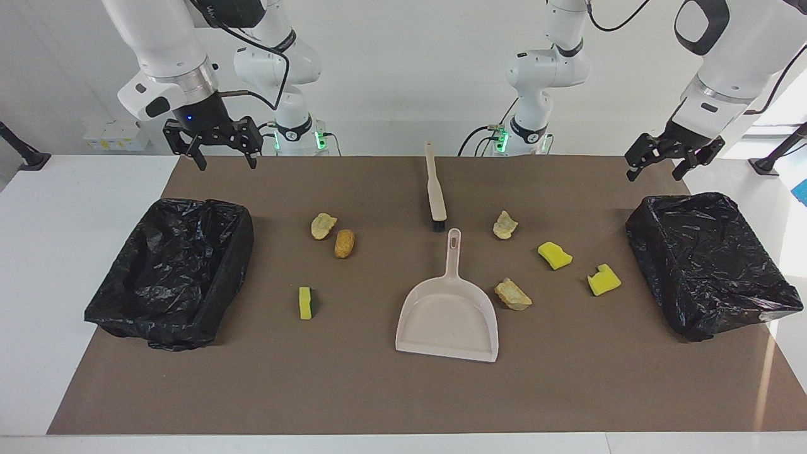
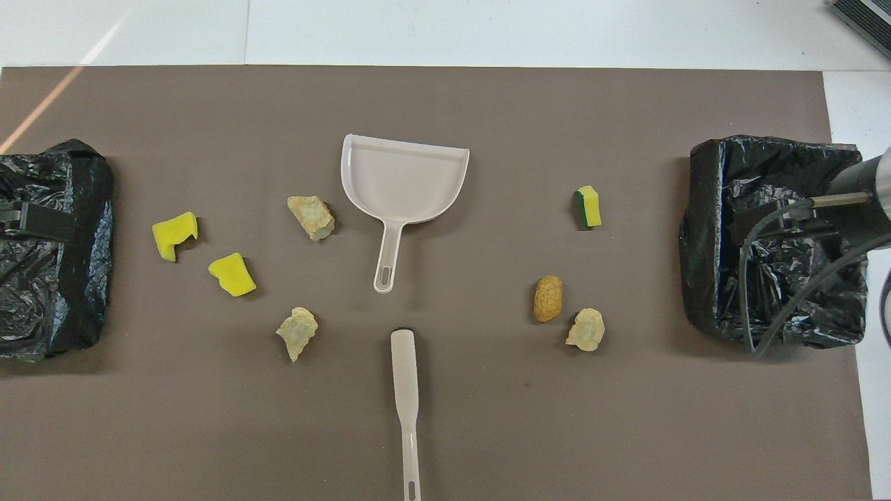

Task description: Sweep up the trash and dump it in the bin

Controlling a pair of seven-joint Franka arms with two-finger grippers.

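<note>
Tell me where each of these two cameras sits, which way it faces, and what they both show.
Facing view: high across the table, facing the robots; both arms show, right gripper and left gripper open, raised near the bins.
Overhead view: above the robots' end, looking steeply down; only part of the right arm shows clearly.
Shared: dustpan, brush, seven trash pieces, both bagged bins.

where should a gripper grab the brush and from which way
Probably by the handle of the brush, coming straight down from above. It lies flat on the brown mat, bristles toward the dustpan, its slim handle pointing toward the robots with bare mat along both sides, so fingers can close across its width.
</note>
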